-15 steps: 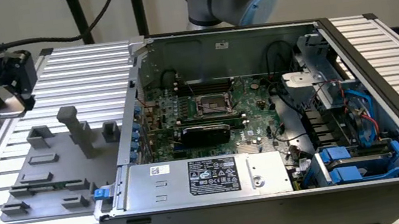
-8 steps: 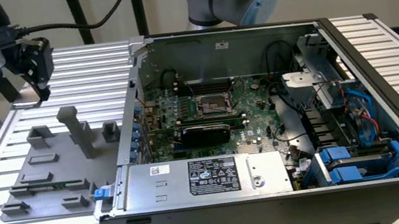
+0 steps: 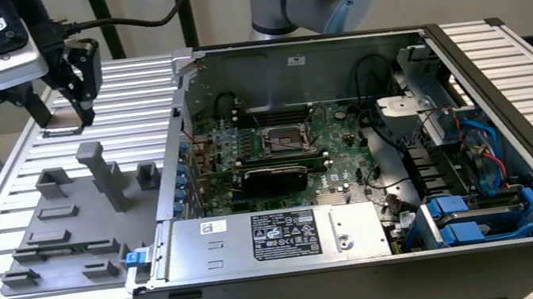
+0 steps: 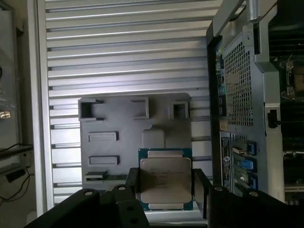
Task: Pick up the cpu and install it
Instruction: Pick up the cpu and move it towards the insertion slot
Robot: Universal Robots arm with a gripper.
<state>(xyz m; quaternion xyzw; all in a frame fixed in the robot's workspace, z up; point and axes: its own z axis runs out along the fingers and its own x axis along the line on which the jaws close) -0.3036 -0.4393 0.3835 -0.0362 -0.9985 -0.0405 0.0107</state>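
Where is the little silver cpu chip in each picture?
Exterior view: the cpu is a thin sliver in the gripper, at the exterior view's upper left.
Wrist view: the cpu sits between the gripper's fingers.
Shared landmark: the grey fixture plate.

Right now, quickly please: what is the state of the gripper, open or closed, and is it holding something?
Gripper: jaws closed on the cpu, one on each of two opposite edges.
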